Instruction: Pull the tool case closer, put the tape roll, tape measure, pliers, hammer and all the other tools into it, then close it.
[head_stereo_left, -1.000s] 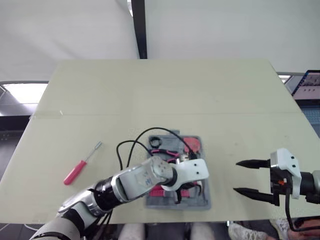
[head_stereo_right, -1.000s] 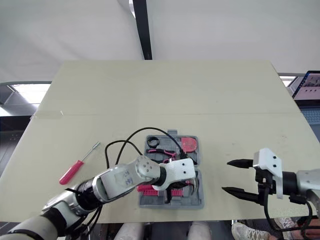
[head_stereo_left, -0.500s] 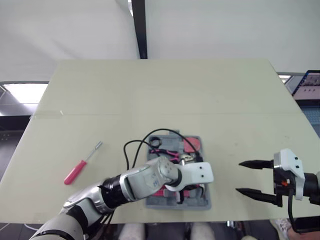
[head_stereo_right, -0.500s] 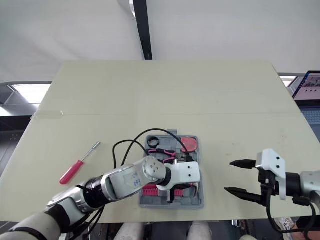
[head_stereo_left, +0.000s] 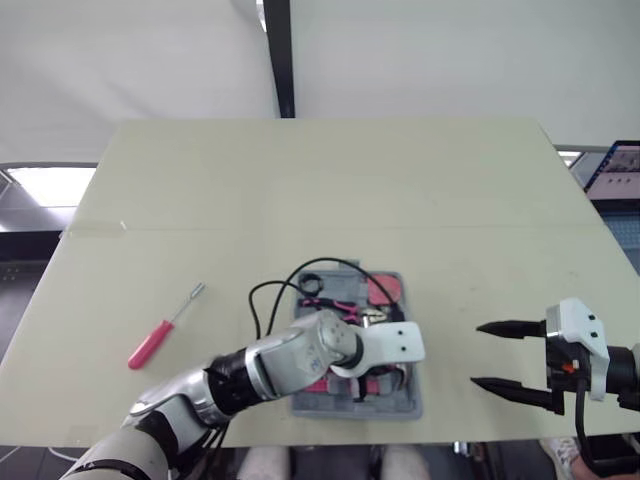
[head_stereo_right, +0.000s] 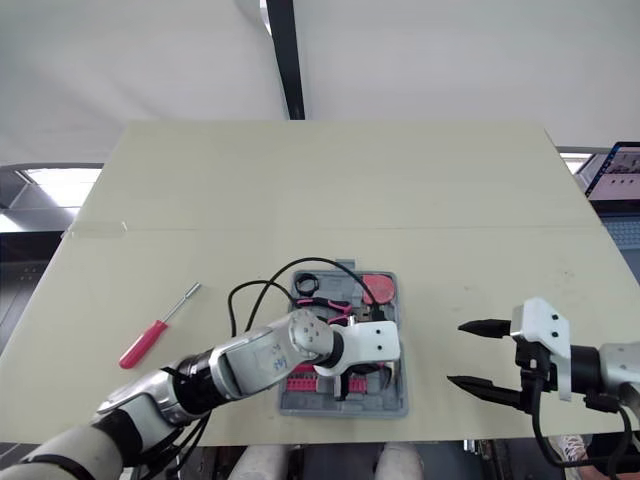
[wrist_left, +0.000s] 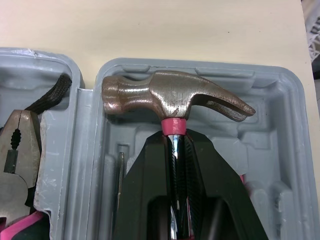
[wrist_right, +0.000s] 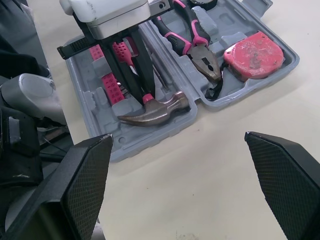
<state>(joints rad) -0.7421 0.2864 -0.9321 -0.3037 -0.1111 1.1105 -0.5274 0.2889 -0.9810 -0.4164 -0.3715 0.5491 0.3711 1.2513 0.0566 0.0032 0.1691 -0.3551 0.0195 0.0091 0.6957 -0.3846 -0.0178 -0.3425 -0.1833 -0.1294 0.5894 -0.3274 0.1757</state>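
Observation:
The grey tool case (head_stereo_left: 408, 402) lies open near the table's front edge. Its far half holds a black tape roll (head_stereo_left: 310, 284), pink-handled pliers (wrist_right: 192, 42) and a red tape measure (wrist_right: 252, 55). My left gripper (wrist_left: 175, 142) is shut on the hammer's shaft just below the pink collar. The hammer head (wrist_left: 172, 95) sits low in the moulded recess of the case's near half, also seen as the hammer (wrist_right: 155, 111) in the right wrist view. My right gripper (head_stereo_left: 476, 354) hovers open and empty to the right of the case.
A red-handled screwdriver (head_stereo_left: 160, 335) lies on the table to the left of the case. My left arm's black cable (head_stereo_left: 270, 290) loops over the case's far left corner. The table's front edge runs just in front of the case.
My left gripper, holding the hammer, has shifted slightly right and lower into the case's near half. The right gripper has not moved and stays open.

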